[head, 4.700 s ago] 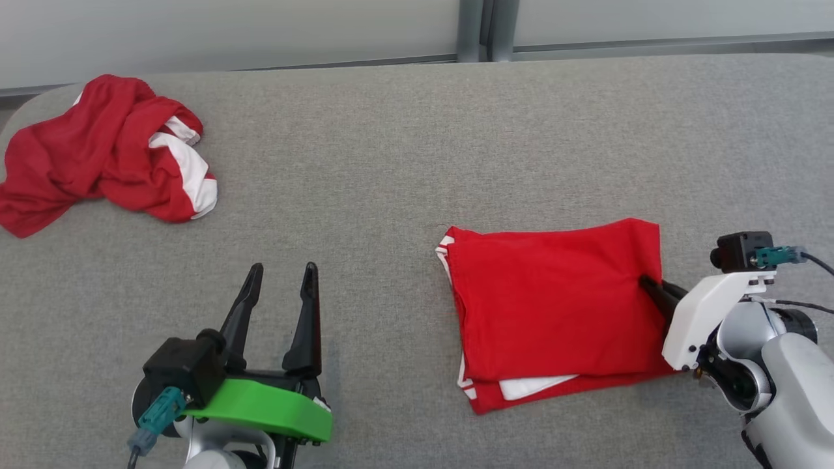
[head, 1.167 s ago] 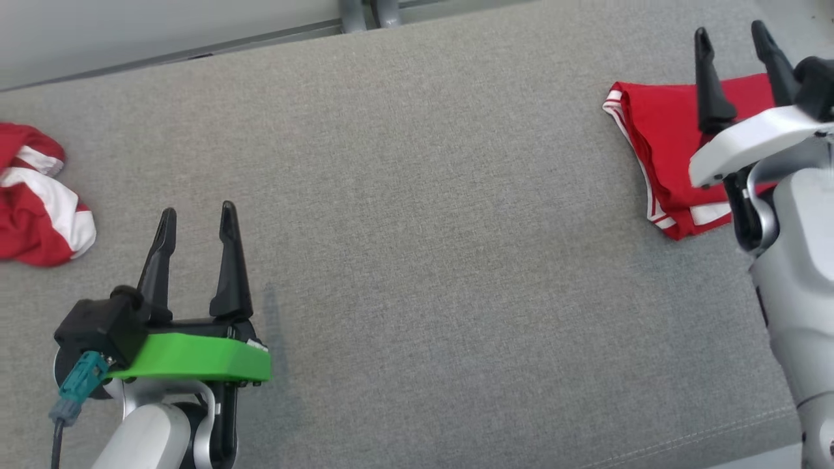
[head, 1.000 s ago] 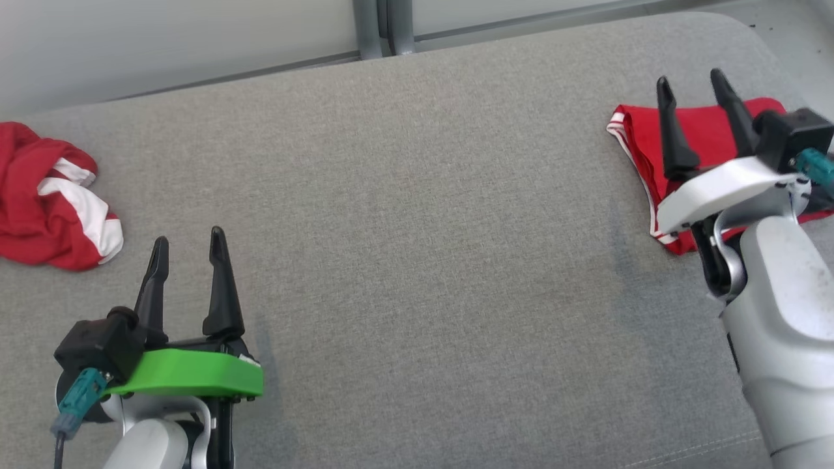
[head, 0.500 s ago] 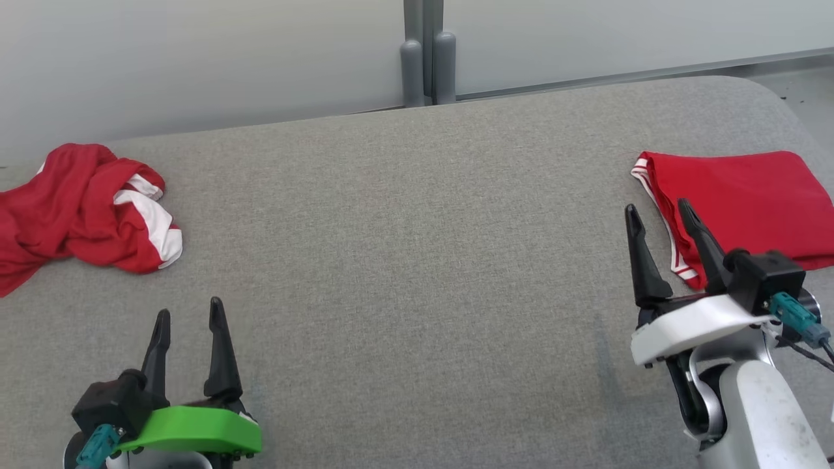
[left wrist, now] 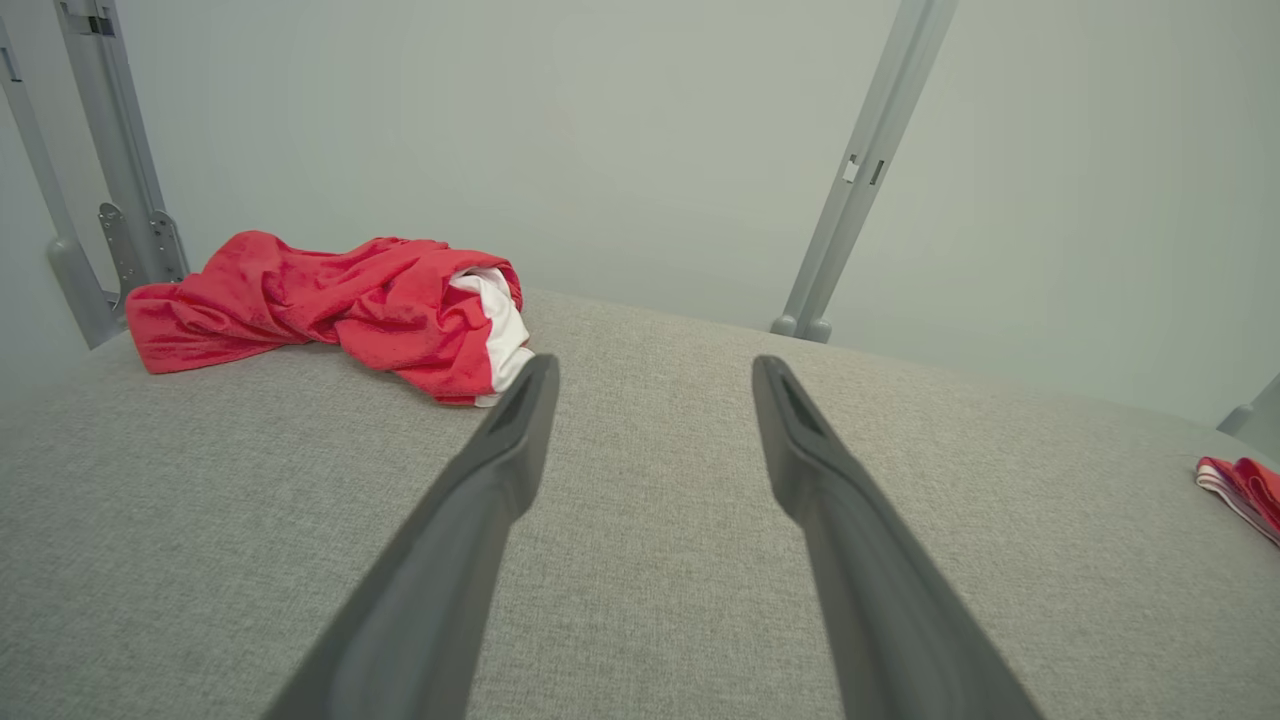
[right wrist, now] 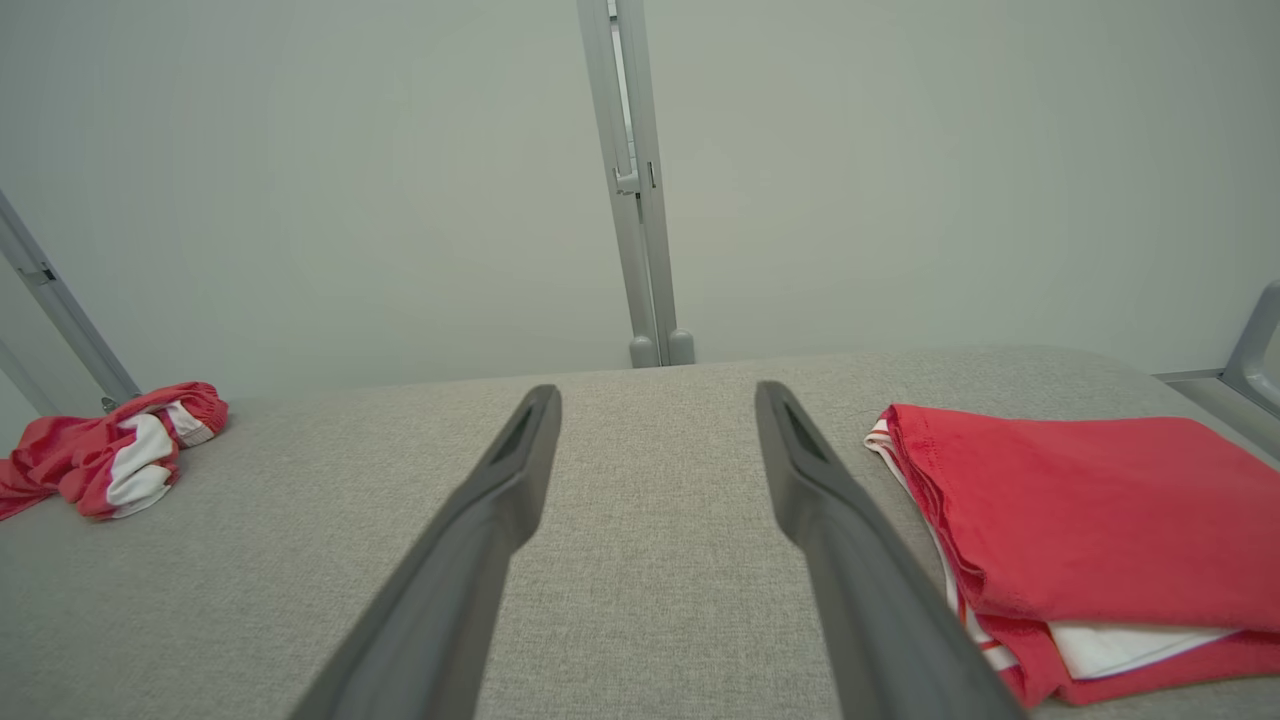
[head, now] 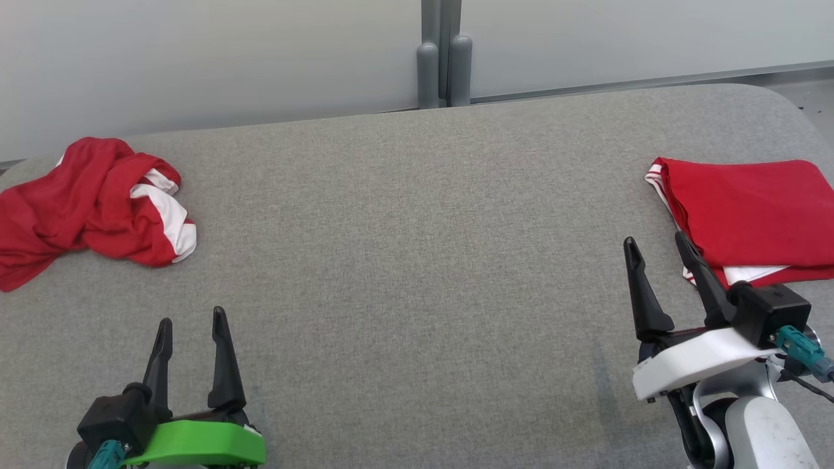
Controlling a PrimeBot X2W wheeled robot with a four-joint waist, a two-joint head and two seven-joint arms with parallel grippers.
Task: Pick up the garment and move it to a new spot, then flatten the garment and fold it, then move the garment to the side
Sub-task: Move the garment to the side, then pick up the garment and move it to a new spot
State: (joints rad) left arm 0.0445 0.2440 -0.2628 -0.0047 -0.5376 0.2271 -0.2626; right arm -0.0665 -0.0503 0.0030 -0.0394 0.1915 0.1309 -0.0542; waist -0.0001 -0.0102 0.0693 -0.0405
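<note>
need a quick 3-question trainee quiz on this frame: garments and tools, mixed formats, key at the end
1. True or false: the right tool is shut on the folded garment.
2. Where on the grey padded surface does the crumpled garment lie? A) far left B) centre C) on top of the folded garment
3. Fill in: the ____ tool stands nearer the crumpled garment.

Key
1. False: it stands open and empty beside the folded garment's near left corner.
2. A
3. Left: the left tool, also open and empty.
</note>
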